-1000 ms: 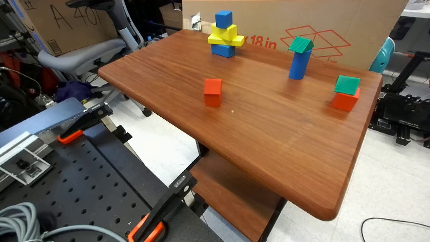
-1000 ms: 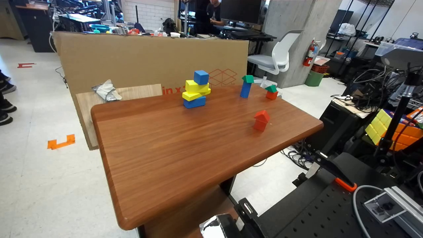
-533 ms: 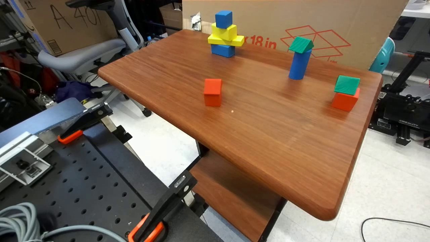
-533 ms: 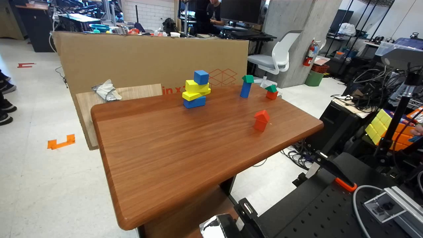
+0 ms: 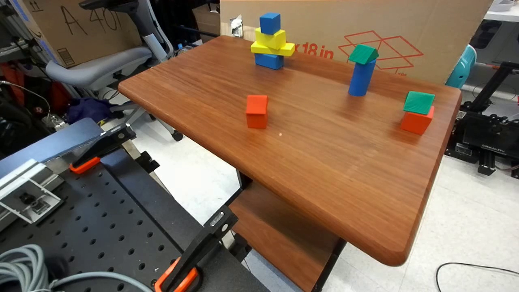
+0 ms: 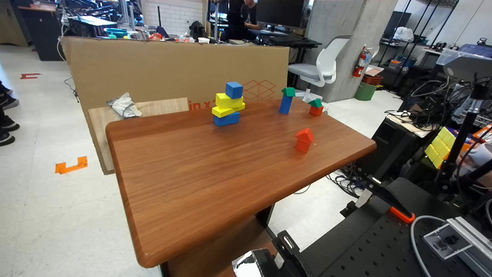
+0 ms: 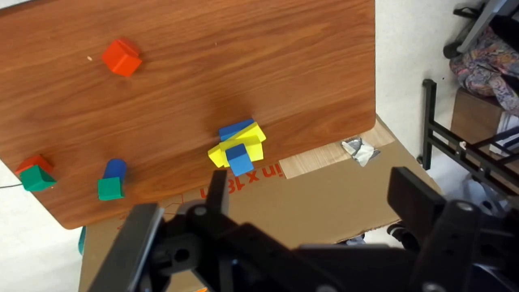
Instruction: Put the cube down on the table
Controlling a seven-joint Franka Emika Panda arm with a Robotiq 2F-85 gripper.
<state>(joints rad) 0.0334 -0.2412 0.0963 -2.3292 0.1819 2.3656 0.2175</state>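
Observation:
The small blue cube [image 5: 270, 23] sits on top of a stack of blocks near the table's far edge. The cube also shows in an exterior view [image 6: 234, 90] and in the wrist view [image 7: 239, 160]. Under it are two yellow blocks [image 5: 272, 49] and a blue block [image 5: 269, 61]. The reddish-brown table [image 5: 332, 162] bears the stack; it also shows in the wrist view [image 7: 182, 81]. My gripper [image 7: 309, 178] is open and empty, its fingers wide apart in the lower wrist view, apart from the cube. The gripper does not show in the exterior views.
An orange-red cube with a red roof block [image 6: 303, 140] stands near the table's front. A blue column with a green top [image 5: 363, 71] and an orange-red cube with a green top [image 5: 417, 112] stand at one end. A cardboard sheet [image 6: 173, 73] stands behind the table.
The blocks and table have not moved. At the right edge of an exterior view, a hand came in, and now a pale rounded thing shows there before the orange and yellow packs.

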